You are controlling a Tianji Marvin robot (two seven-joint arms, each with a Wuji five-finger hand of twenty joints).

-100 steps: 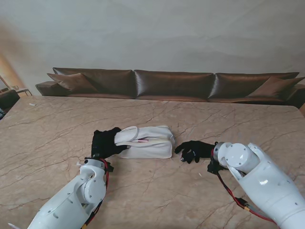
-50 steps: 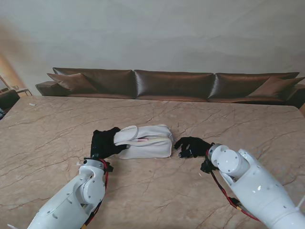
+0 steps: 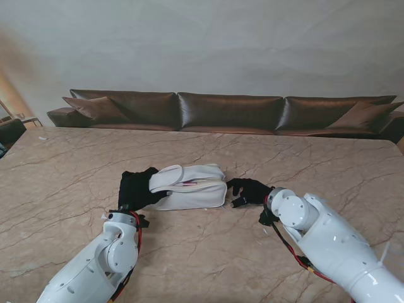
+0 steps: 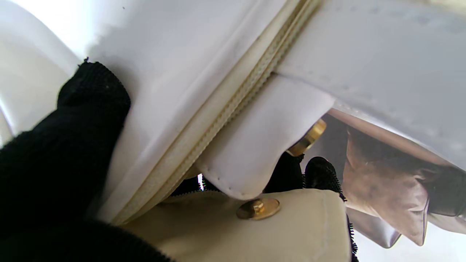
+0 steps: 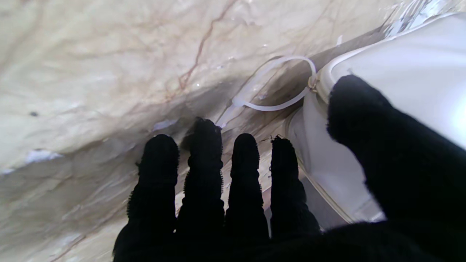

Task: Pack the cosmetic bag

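Observation:
A white cosmetics bag (image 3: 189, 187) lies on the marble table (image 3: 208, 252), its top flap lifted and something red showing in the slit. My left hand (image 3: 136, 189), in a black glove, is shut on the bag's left end. The left wrist view shows my fingers (image 4: 62, 153) pinching the white flap (image 4: 204, 72) by the zipper and gold snaps (image 4: 257, 208). My right hand (image 3: 247, 191) sits at the bag's right end with its fingers spread, holding nothing. In the right wrist view the thumb (image 5: 367, 120) is against the bag (image 5: 400, 62), beside a white zipper-pull loop (image 5: 276, 82).
A brown leather sofa (image 3: 227, 112) runs along the table's far edge. Veined marble stretches around the bag on all sides.
My right hand has slid left across the table and closed the gap to the bag's right end. The left hand keeps its hold; the bag shifted slightly left.

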